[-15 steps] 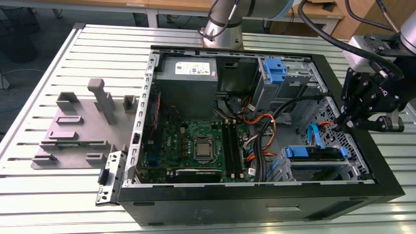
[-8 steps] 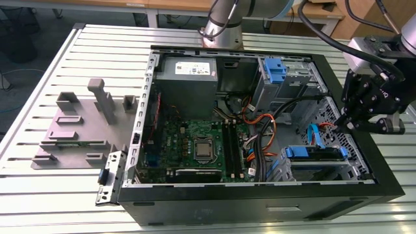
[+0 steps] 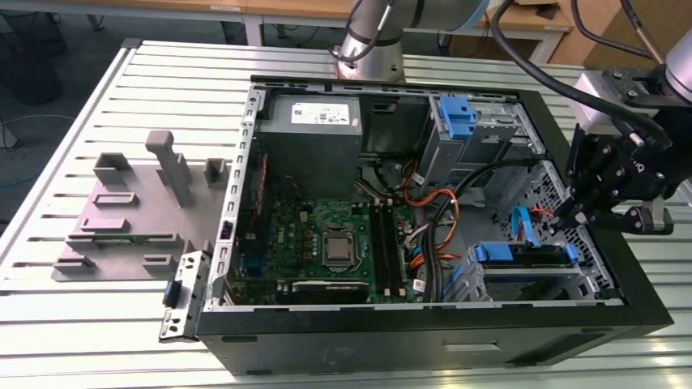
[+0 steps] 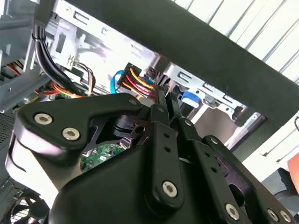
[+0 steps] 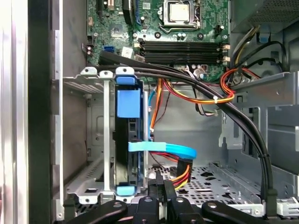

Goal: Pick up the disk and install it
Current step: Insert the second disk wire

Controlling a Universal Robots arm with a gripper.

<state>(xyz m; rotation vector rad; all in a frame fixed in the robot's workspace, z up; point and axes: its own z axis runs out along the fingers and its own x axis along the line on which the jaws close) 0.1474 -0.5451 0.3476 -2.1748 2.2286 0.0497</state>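
The disk [image 3: 527,256] sits in its blue bracket inside the drive cage at the computer case's front corner, on the exterior view's right. In the first wrist view the disk [image 5: 129,140] stands on edge between the cage's metal rails, with a blue flat cable [image 5: 163,150] and a red-and-yellow wire plug running to it. My gripper [image 3: 584,212] hangs over the case's right wall, just beside the cage. Its fingers [image 5: 162,191] are shut together with nothing between them. In the second wrist view their tips [image 4: 163,95] point at the red-and-yellow plug [image 4: 138,79].
The open black case [image 3: 433,324] lies on a slatted white table [image 3: 97,324], with motherboard [image 3: 324,243], power supply [image 3: 313,117] and a second blue bracket [image 3: 459,115] inside. Thick black cables [image 5: 224,107] cross the bay. A grey stand with upright posts [image 3: 135,211] is at the exterior view's left.
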